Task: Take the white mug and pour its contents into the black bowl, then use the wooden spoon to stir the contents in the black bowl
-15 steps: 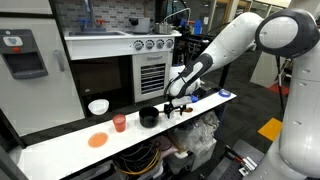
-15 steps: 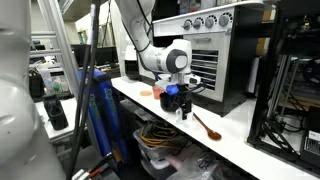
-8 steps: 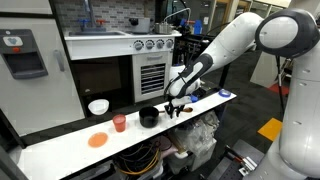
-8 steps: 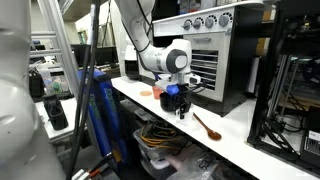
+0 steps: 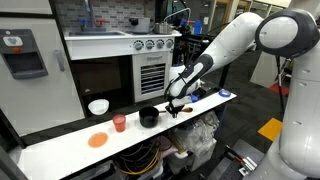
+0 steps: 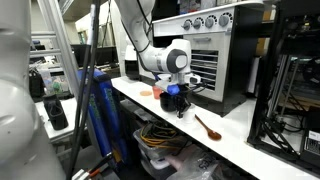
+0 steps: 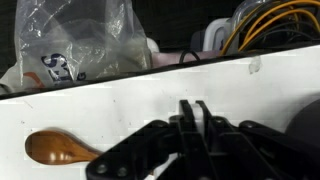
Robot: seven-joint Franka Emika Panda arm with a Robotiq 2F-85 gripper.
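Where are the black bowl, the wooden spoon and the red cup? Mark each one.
black bowl [image 5: 148, 117]: in an exterior view, on its outer wall.
wooden spoon [image 7: 55, 148]: in the wrist view, on its rounded scoop end.
red cup [image 5: 119, 123]: in an exterior view, on its side wall.

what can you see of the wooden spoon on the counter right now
The wooden spoon is slim and brown, looks like smooth wood with a slight shine, and has an oval head at one end. It lies flat on the white counter. In the wrist view its head sits at the lower left and the handle runs toward the shut gripper, which hides the far end, so whether the fingers touch it cannot be told.
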